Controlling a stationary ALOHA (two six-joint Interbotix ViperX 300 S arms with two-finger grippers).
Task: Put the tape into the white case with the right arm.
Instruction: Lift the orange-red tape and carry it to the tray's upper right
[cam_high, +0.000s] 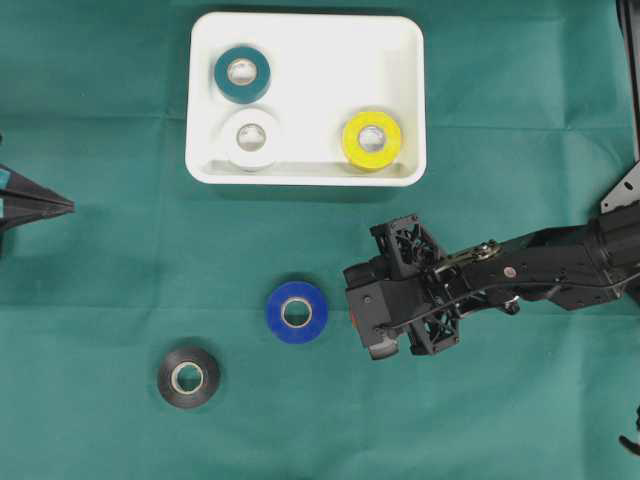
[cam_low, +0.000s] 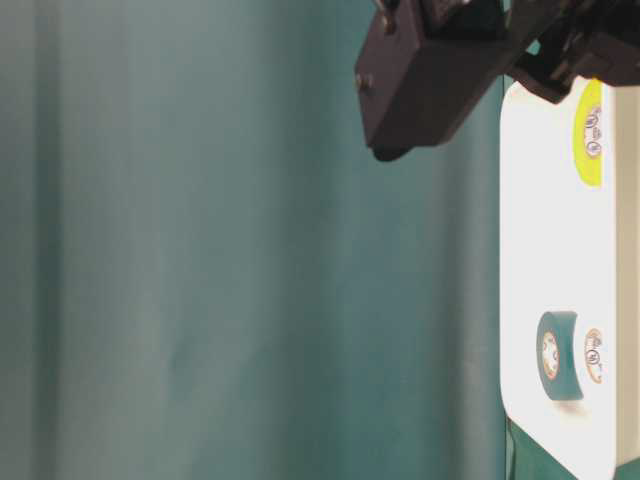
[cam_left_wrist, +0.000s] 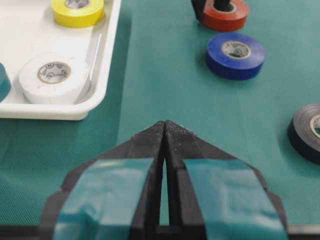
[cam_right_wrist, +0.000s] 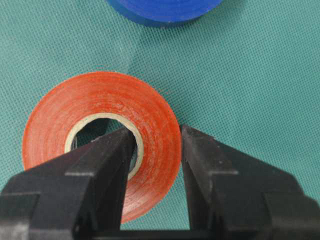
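Black fingers (cam_right_wrist: 105, 170) of the right claw (cam_right_wrist: 155, 145) pinch the red tape (cam_right_wrist: 102, 140) wall, one inside its core, low in the frame; blue tape (cam_right_wrist: 165, 10) lies at top. White case (cam_high: 400, 100) sits upper centre overhead. Left claw (cam_left_wrist: 165, 132) is closed, empty

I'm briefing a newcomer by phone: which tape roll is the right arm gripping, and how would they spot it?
Start at the white case, then look below it on the green cloth, just right of the blue roll. There the right pincer is shut on the red roll, one finger through its core; it is the only red tape.
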